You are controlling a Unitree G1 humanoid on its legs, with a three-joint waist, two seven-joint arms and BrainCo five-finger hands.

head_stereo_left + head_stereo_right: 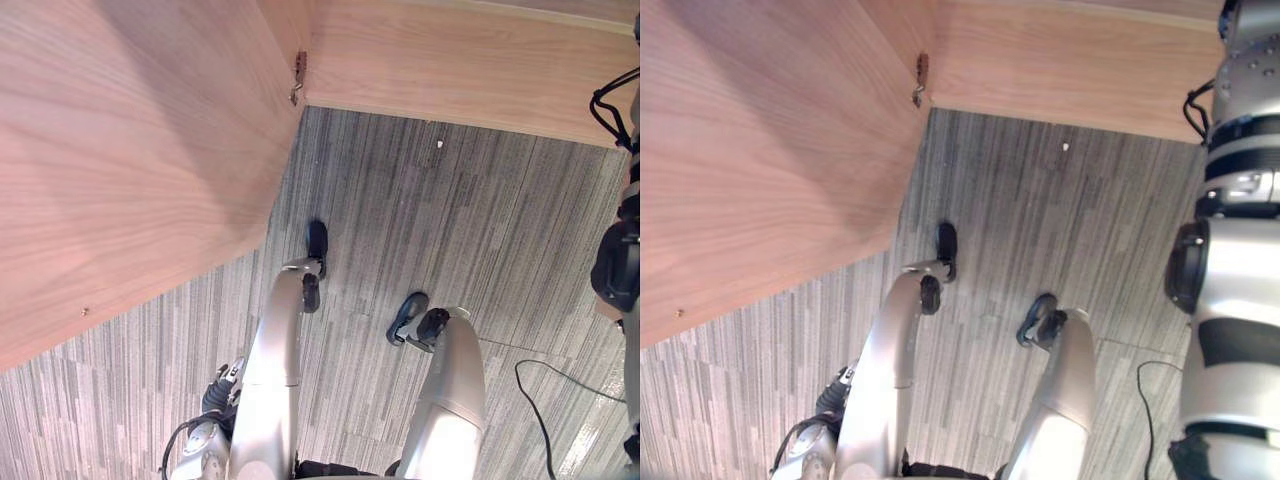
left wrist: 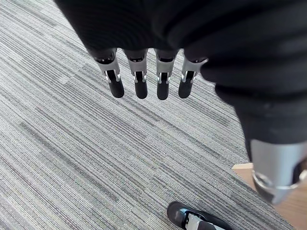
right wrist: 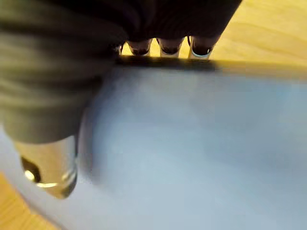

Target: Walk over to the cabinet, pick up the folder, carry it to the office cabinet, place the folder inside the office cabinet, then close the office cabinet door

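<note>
The right hand (image 3: 72,57) is gripping the light blue folder (image 3: 192,153)
Its fingers (image 3: 170,47) are curling over the folder's far edge and the thumb (image 3: 48,167) is pressing on the near face, with light wood (image 3: 268,28) behind; the left hand (image 2: 192,28) is hanging with straight fingers above the grey striped carpet (image 2: 72,158), holding nothing

Office, striped grey carpet (image 1: 420,220), wooden cabinet (image 1: 130,150)

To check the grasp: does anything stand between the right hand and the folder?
Nothing visible does. The right hand holds the light blue folder, thumb on its near face, fingers over its far edge.
</note>
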